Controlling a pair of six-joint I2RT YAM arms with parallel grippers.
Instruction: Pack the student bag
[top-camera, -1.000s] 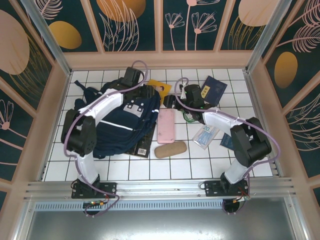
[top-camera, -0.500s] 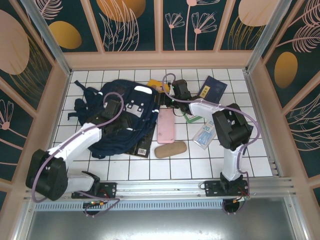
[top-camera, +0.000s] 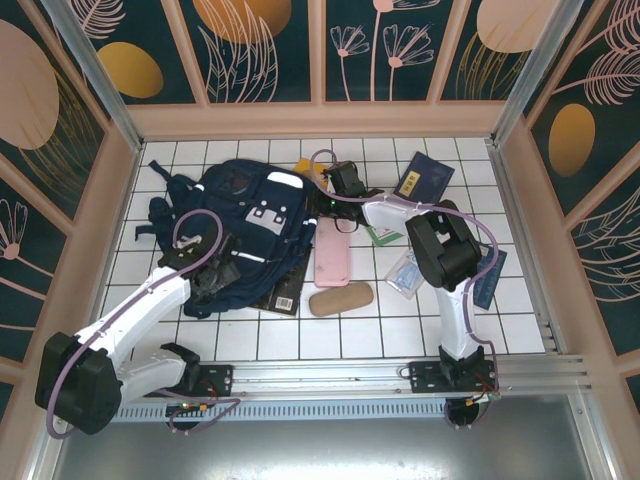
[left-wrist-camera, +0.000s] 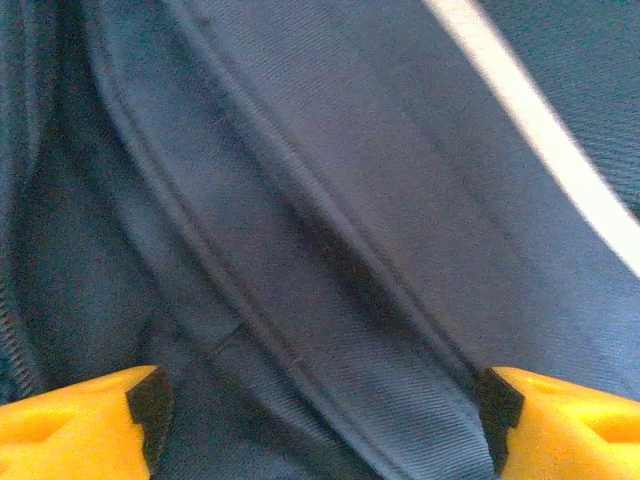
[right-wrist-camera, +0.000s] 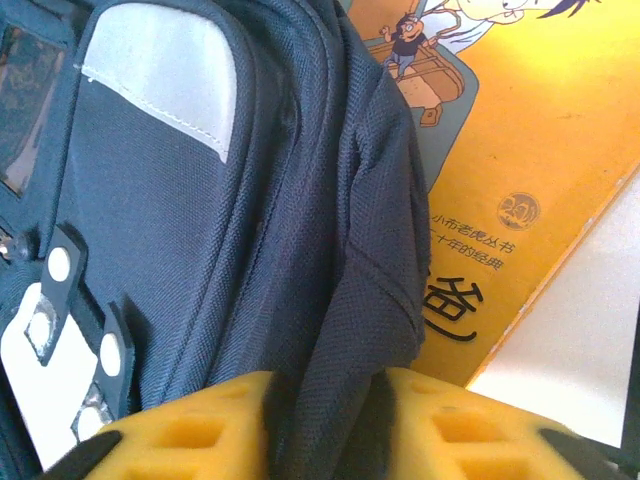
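The student bag lies flat on the white tiled table, dark navy with a white stripe and grey-white patches. My left gripper hovers over the bag's near part, and in the left wrist view its yellow fingers stand wide apart over navy fabric, holding nothing. My right gripper sits at the bag's far right edge. In the right wrist view the right gripper is shut on a fold of the bag's fabric.
A yellow picture book lies partly under the bag's far right corner. A pink pencil case, a tan glasses case, a navy booklet and a clear pouch lie to the right. A black book pokes out from under the bag.
My left gripper has opened and drawn back toward the near left over the bag. My right gripper has closed on a fold at the bag's far right edge.
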